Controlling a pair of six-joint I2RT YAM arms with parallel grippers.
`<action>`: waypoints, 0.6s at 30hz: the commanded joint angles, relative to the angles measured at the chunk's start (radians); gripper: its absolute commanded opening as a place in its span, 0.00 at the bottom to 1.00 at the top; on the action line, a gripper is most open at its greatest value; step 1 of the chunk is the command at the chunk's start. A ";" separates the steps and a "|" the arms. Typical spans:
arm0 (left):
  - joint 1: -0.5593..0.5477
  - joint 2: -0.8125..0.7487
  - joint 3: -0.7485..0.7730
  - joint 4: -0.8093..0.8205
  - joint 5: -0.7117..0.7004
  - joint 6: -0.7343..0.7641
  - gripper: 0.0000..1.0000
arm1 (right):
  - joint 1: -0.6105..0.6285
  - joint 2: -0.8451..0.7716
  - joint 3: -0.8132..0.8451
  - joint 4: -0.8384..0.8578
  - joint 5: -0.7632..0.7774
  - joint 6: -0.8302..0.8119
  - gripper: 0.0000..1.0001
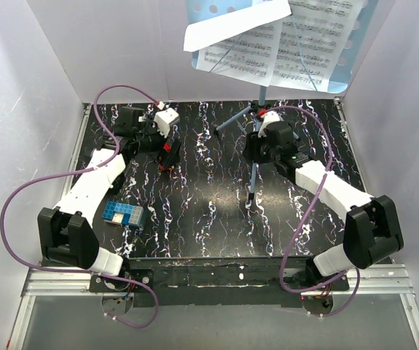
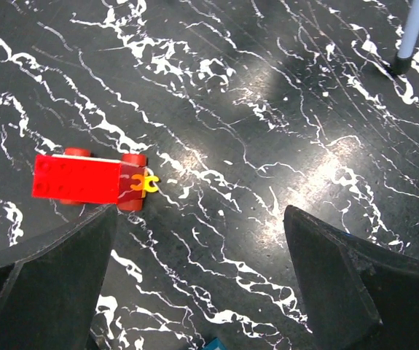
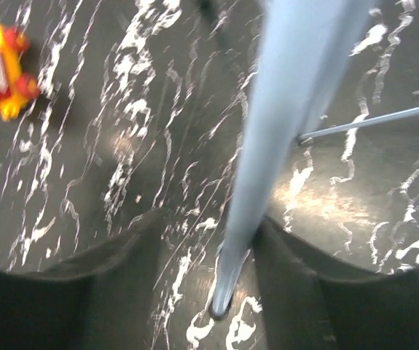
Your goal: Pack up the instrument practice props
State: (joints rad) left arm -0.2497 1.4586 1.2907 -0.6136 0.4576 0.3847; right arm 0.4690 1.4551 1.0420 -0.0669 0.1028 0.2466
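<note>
While both arm bases sit at the near edge of the counter [image 1: 209,226], a blue brick block [image 1: 124,216] lies near-left, just beside the L arm. Further in, L end effector [image 2: 200,213] hangs over bare counter w/ fingers wide apart, nothing btwn them, i.e. released. A red toy car [image 2: 89,180] w/ a yellow hook lies just ahead of its L finger. Center-right, R end effector [image 3: 209,222] straddles the nearest tripod leg [image 3: 267,146] of the light-blue music stand [image 1: 261,95]. Its jaws are apart: leg is against one finger, w/ a gap on the other side, so not clenched. Leg's foot rests on the counter. Stand is upright at the far-center of the counter, pole rising to the perforated desk plate [image 1: 355,36] at the back wall. White sheet-music pages [image 1: 267,44] lie on that plate, one page corner jutting past its L edge.
</note>
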 commanded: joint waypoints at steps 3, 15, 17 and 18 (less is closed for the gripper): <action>-0.051 -0.015 0.001 0.014 0.045 0.026 0.98 | -0.062 -0.077 0.023 -0.216 -0.403 -0.226 0.71; -0.074 0.019 0.036 0.006 0.095 0.022 0.98 | -0.337 -0.174 -0.080 -0.229 -0.692 -0.634 0.71; -0.074 0.020 0.042 -0.011 0.098 0.036 0.98 | -0.368 -0.159 -0.080 -0.176 -0.722 -0.743 0.71; -0.076 0.022 0.045 -0.020 0.099 0.043 0.98 | -0.383 -0.148 -0.083 -0.127 -0.721 -0.794 0.71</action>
State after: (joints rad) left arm -0.3172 1.4784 1.2915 -0.6067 0.5262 0.4007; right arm 0.1345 1.2827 0.9314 -0.2890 -0.5064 -0.3031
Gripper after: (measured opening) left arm 0.981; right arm 0.712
